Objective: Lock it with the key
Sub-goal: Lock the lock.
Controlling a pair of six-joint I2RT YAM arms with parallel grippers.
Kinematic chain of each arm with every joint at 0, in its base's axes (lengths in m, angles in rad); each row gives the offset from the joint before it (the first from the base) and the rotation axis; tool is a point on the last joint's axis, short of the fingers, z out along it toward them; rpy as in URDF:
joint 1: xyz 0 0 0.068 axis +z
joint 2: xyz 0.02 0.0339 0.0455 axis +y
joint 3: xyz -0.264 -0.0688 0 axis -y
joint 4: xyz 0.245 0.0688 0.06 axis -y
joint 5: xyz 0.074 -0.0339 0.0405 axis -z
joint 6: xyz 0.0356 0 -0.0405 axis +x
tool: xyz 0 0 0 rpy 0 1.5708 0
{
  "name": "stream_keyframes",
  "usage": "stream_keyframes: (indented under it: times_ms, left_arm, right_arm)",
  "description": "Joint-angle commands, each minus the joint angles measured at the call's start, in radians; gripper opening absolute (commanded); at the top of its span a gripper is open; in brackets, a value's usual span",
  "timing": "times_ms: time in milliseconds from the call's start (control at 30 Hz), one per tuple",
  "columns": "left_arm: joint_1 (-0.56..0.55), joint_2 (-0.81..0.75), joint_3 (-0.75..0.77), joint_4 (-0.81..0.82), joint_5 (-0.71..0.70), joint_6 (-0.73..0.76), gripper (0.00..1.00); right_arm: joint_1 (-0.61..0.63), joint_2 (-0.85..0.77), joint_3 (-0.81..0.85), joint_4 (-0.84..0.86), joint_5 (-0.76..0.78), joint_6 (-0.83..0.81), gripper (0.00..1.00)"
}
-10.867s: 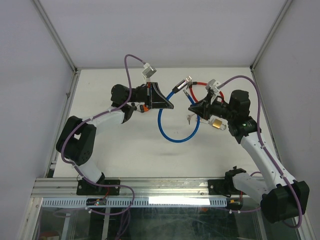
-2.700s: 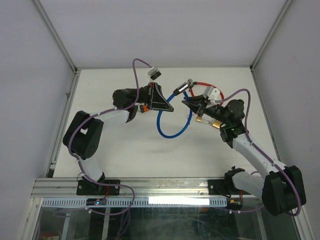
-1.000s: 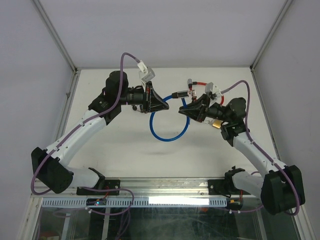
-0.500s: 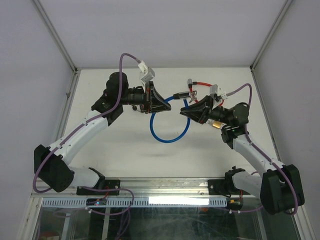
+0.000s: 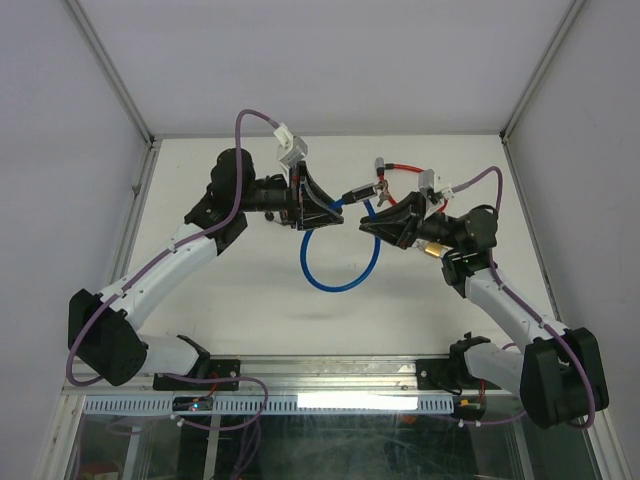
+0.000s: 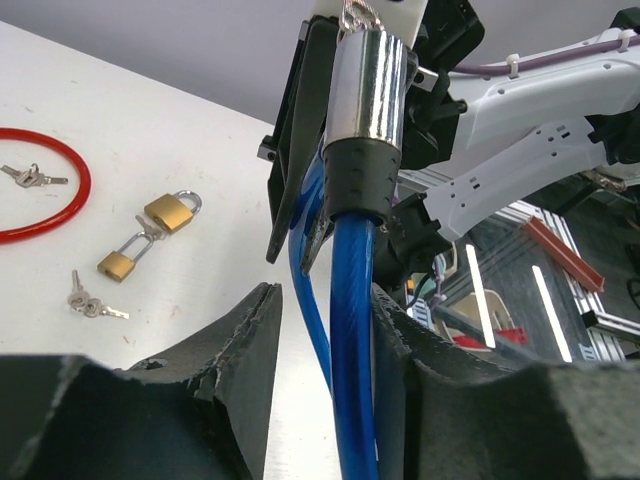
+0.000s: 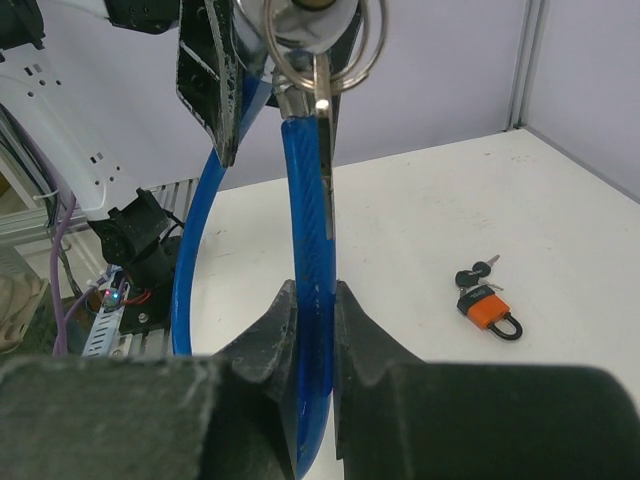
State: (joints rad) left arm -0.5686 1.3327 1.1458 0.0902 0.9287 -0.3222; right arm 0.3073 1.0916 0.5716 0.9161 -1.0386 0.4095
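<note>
A blue cable lock (image 5: 340, 268) hangs as a loop between my two arms above the table. Its chrome lock head (image 6: 368, 85) stands just above my left gripper (image 6: 325, 320). That gripper is open: the cable (image 6: 355, 400) rests against the right finger, with a gap to the left one. My right gripper (image 7: 312, 310) is shut on the cable (image 7: 305, 200) from the opposite side. At the lock head's face hangs a key ring with a key (image 7: 320, 95). In the top view the left gripper (image 5: 325, 210) and the right gripper (image 5: 375, 225) nearly meet.
A red cable lock (image 5: 400, 170) lies at the back of the white table (image 5: 230, 290) with small keys. Two linked brass padlocks (image 6: 170, 212) and loose keys (image 6: 88, 306) lie nearby. An orange padlock (image 7: 485, 305) with black keys sits on the table. Walls enclose three sides.
My left gripper's jaws have parted and no longer clamp the blue cable. The loop hangs a little lower. The right gripper keeps its hold and has moved up and sideways a little.
</note>
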Motion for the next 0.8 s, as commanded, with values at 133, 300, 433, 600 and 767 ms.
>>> stream_keyframes:
  times_ms: [133,300,433,600,767]
  left_arm:
    - [0.006,-0.053,-0.004,0.089,0.024,-0.009,0.47]
    - [0.006,-0.044,0.003,0.089,0.053,-0.012,0.38]
    - [0.006,-0.035,0.012,0.091,0.088,-0.017,0.22]
    - [0.006,0.003,0.051,0.052,0.121,-0.041,0.0]
    - [0.006,0.054,0.155,-0.185,0.077,0.068,0.0]
  right_arm:
    - [-0.005,-0.004,0.013,0.1,-0.032,0.039,0.0]
    - [-0.006,0.0,0.013,0.099,-0.032,0.04,0.0]
    - [-0.004,-0.007,0.028,0.028,-0.044,-0.024,0.0]
    - [0.043,-0.065,0.121,-0.359,-0.034,-0.317,0.0]
    - [0.048,-0.093,0.237,-0.669,0.013,-0.544,0.0]
